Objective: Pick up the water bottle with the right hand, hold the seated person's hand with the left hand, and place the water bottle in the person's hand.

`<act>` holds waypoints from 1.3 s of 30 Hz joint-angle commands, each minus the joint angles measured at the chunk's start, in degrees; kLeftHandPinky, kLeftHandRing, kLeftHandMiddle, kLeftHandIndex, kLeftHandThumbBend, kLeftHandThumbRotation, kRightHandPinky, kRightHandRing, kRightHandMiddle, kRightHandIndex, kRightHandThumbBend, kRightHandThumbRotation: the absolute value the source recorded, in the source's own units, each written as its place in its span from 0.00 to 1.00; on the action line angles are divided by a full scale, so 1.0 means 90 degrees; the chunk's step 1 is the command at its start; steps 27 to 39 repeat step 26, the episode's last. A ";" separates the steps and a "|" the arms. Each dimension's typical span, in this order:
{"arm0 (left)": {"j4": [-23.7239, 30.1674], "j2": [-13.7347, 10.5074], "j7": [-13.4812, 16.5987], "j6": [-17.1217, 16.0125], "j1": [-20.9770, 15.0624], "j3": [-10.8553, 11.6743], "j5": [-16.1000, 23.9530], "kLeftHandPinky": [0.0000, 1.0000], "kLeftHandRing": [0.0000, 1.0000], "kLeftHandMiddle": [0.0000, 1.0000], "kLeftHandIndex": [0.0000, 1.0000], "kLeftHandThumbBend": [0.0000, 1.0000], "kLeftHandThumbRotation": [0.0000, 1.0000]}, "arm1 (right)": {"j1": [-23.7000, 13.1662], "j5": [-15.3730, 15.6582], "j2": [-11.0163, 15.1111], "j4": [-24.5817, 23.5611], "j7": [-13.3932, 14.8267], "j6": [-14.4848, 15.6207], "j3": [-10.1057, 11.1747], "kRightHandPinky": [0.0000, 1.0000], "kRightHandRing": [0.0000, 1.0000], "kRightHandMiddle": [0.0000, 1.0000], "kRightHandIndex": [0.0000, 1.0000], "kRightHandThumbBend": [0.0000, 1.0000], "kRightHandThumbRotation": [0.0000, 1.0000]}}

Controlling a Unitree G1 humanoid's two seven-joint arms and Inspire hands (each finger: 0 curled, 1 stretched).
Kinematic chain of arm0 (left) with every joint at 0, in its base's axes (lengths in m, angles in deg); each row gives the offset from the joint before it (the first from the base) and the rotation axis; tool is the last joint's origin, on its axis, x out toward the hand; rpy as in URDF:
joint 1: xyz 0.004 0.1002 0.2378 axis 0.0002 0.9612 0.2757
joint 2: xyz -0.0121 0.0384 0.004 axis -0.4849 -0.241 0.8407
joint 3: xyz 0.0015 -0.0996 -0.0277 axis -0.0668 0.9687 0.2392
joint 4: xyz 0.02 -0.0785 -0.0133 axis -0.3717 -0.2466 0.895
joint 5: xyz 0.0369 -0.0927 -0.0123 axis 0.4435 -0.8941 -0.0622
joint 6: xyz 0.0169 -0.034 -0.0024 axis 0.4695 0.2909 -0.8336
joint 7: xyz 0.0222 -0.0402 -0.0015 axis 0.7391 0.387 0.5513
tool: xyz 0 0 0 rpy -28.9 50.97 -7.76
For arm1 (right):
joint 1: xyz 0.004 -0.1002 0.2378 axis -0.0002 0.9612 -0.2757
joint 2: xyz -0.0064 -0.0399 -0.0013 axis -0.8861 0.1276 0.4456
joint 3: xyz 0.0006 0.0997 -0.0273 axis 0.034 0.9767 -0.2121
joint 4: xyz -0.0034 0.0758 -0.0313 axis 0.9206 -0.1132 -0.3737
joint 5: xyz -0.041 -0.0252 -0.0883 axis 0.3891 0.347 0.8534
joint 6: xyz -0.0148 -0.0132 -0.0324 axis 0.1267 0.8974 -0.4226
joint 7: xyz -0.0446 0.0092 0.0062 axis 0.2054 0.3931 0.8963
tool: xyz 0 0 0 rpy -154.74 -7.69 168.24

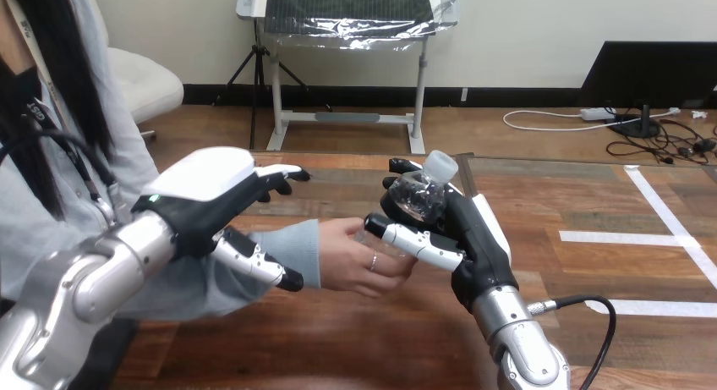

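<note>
The robot's right hand (473, 238) was curled round the small clear plastic water bottle (418, 195) with its white cap (439, 164), above the brown wooden table (338, 339); its contents could not be told; the person's hand (359, 259) touched the bottle's lower end; the left hand (207, 195) hung over the person's grey sleeve (287, 250), fingers nearly straight, thumb before it.

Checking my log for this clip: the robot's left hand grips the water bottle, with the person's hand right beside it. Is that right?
Wrong hand. In the head view the right hand grips the water bottle, fingers and thumb curled round it, with the person's hand right beside it. The left hand is open by the person's sleeve.
</note>
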 commanded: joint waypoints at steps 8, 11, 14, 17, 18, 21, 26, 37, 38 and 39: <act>0.0300 -0.0109 0.0237 -0.0045 0.0296 0.0410 -0.0285 0.87 0.91 0.93 0.96 1.00 0.48 | -0.0589 -0.0031 0.0267 -0.0295 -0.0119 -0.0021 0.0011 0.82 0.83 0.82 0.86 0.86 0.53; 0.0341 -0.0104 0.0264 -0.0051 0.0383 0.0447 -0.0320 0.87 0.91 0.94 0.96 1.00 0.49 | -0.0581 -0.0035 0.0295 -0.0295 -0.0133 -0.0033 0.0016 0.82 0.83 0.82 0.86 0.86 0.54; 0.0421 -0.0109 0.0309 -0.0033 0.0513 0.0484 -0.0341 0.87 0.92 0.94 0.97 1.00 0.50 | -0.0571 -0.0035 0.0340 -0.0296 -0.0142 -0.0046 0.0017 0.81 0.82 0.82 0.86 0.86 0.55; 0.0453 -0.0091 0.0390 -0.0069 0.0626 0.0531 -0.0379 0.87 0.92 0.95 0.97 1.00 0.51 | -0.0565 -0.0049 0.0377 -0.0291 -0.0164 -0.0063 0.0020 0.81 0.82 0.82 0.86 0.86 0.56; 0.0462 -0.0086 0.0399 -0.0069 0.0639 0.0535 -0.0380 0.88 0.92 0.95 0.97 1.00 0.51 | -0.0564 -0.0054 0.0384 -0.0291 -0.0170 -0.0065 0.0021 0.81 0.82 0.82 0.86 0.86 0.56; 0.0520 -0.0058 0.0506 -0.0135 0.0795 0.0604 -0.0440 0.87 0.92 0.94 0.97 1.00 0.51 | -0.0559 -0.0059 0.0432 -0.0282 -0.0190 -0.0086 0.0027 0.81 0.82 0.82 0.86 0.86 0.57; 0.0575 -0.0007 0.0596 -0.0214 0.0966 0.0679 -0.0582 0.87 0.91 0.94 0.97 1.00 0.50 | -0.0545 -0.0086 0.0490 -0.0290 -0.0241 -0.0096 0.0038 0.80 0.81 0.82 0.86 0.86 0.57; 0.0575 -0.0007 0.0596 -0.0214 0.0966 0.0679 -0.0582 0.87 0.91 0.94 0.97 1.00 0.50 | -0.0545 -0.0086 0.0490 -0.0290 -0.0241 -0.0096 0.0038 0.80 0.81 0.82 0.86 0.86 0.57; 0.0575 -0.0007 0.0596 -0.0214 0.0966 0.0679 -0.0582 0.87 0.91 0.94 0.97 1.00 0.50 | -0.0545 -0.0086 0.0490 -0.0290 -0.0241 -0.0096 0.0038 0.80 0.81 0.82 0.86 0.86 0.57; 0.0575 -0.0007 0.0596 -0.0214 0.0966 0.0679 -0.0582 0.87 0.91 0.94 0.97 1.00 0.50 | -0.0545 -0.0086 0.0490 -0.0290 -0.0241 -0.0096 0.0038 0.80 0.81 0.82 0.86 0.86 0.57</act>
